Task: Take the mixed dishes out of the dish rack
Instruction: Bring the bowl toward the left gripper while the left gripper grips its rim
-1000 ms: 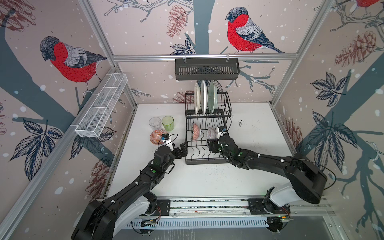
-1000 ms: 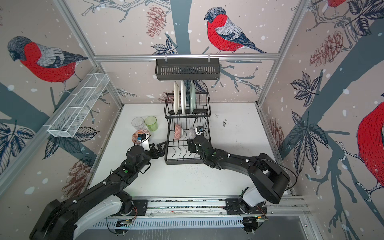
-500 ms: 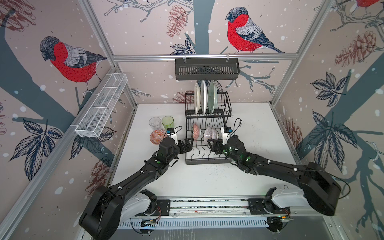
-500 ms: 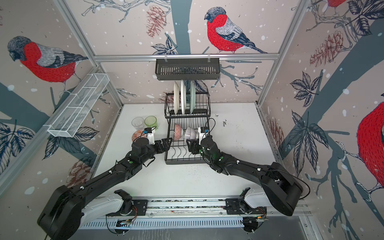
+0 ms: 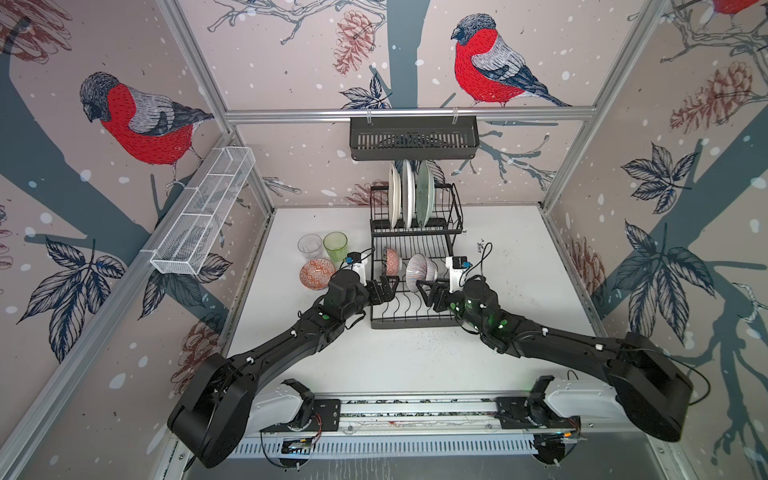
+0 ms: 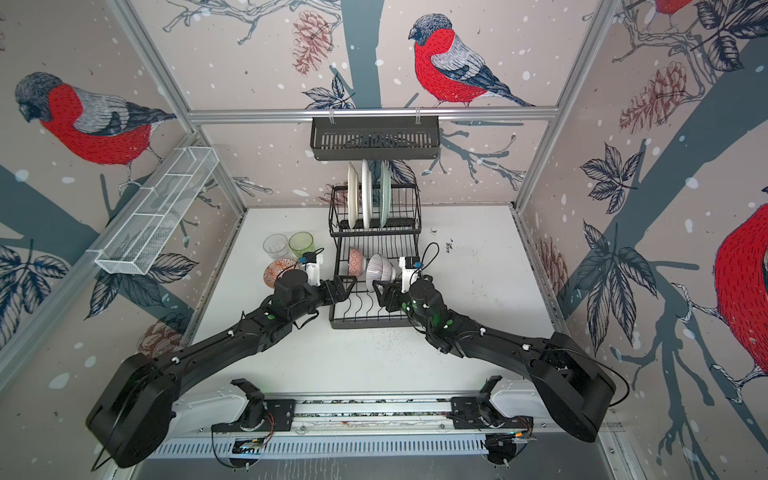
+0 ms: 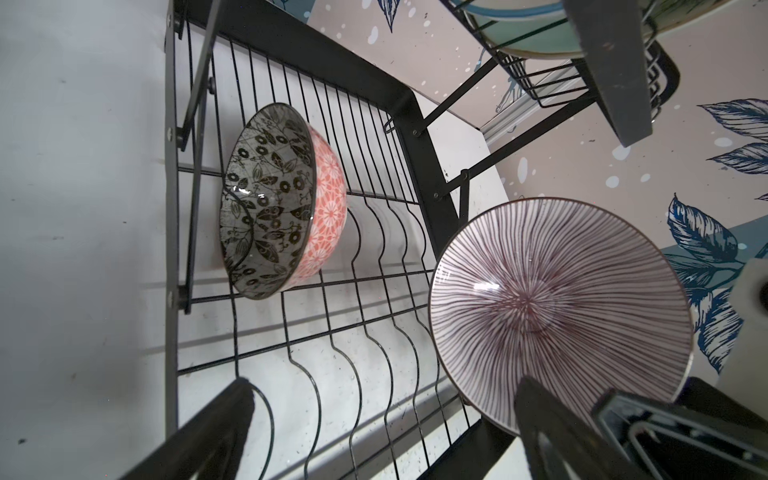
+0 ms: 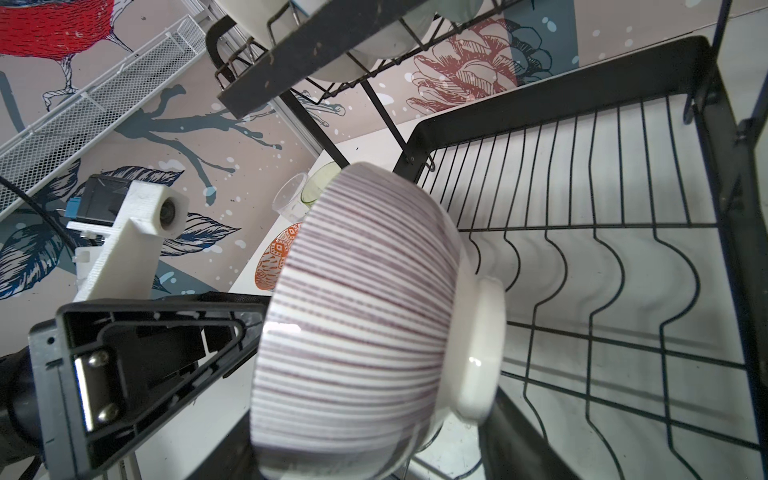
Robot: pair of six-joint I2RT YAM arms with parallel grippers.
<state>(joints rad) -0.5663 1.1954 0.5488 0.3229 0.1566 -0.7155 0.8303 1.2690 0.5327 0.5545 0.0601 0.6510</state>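
Purple-striped bowl (image 5: 422,268) pinched in the right hand (image 5: 427,287), closed part-way across it, one finger at the rim, the other by the foot. Held on edge over the wavy wires of the dish rack's (image 5: 415,325) lower level and, by the look of the right wrist view, clear of them; mouth turned toward the left arm. Kept tilted like that most likely to slip out between the wires without catching. Left hand (image 5: 385,286) spread to its widest, empty, poised at the rack's left side and ready to take the striped bowl from the right hand, near it but not touching. Opened that far, presumably, to straddle rim and foot in the same way. Pink bowl on edge in a slot of the lower level, propped by the wires. Three plates (image 5: 409,195) upright side by side in the upper level, out of the way and apparently left for later. Already down on the table (image 5: 519,249), just left of the rack: clear glass (image 5: 310,246), green glass (image 5: 335,245) and orange bowl (image 5: 317,272), close together, mouths up, stable without support. Worth watching: two hands close together over one narrow level, striped bowl between them.
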